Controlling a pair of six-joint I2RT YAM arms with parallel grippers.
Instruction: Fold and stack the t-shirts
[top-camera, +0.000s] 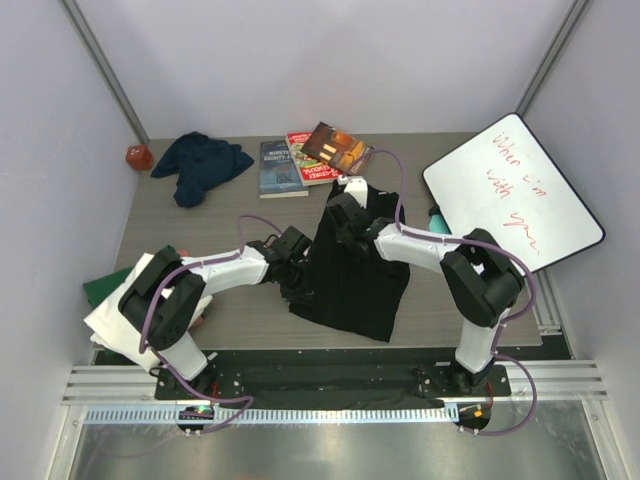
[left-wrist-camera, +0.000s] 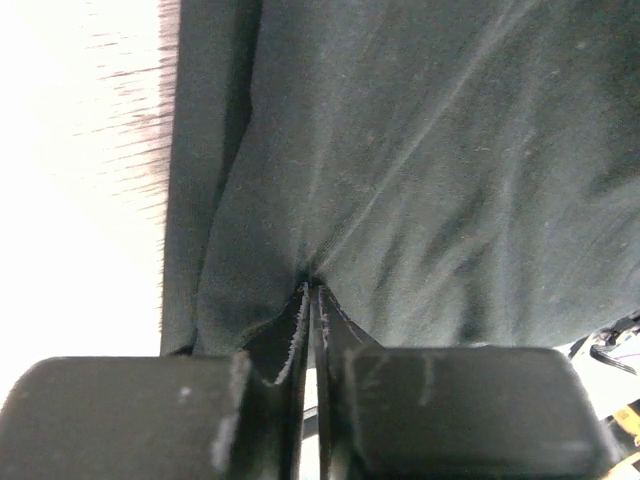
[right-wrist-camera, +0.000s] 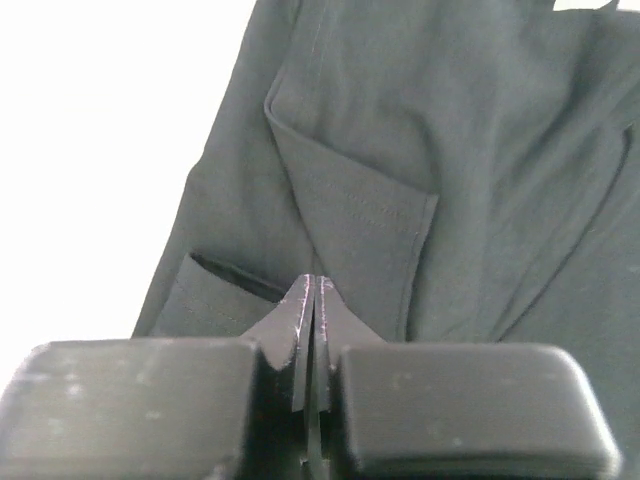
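Note:
The black t-shirt (top-camera: 352, 275) lies in the middle of the table, folded narrow, its plain dark side up. My left gripper (top-camera: 293, 266) is at the shirt's left edge. In the left wrist view the left gripper (left-wrist-camera: 312, 285) is shut, with creases of the black t-shirt (left-wrist-camera: 430, 170) running into the tips. My right gripper (top-camera: 345, 214) is over the shirt's far half, and in its wrist view the right gripper (right-wrist-camera: 315, 280) is shut where a fold of the black t-shirt (right-wrist-camera: 350, 200) meets the tips. A navy t-shirt (top-camera: 200, 163) lies crumpled at the far left. Folded white (top-camera: 125, 315) and green (top-camera: 98, 290) t-shirts sit at the near left.
Three books (top-camera: 305, 158) lie at the far edge behind the black shirt. A whiteboard (top-camera: 512, 190) with red writing leans over the right side of the table. A small red object (top-camera: 138, 157) sits in the far left corner.

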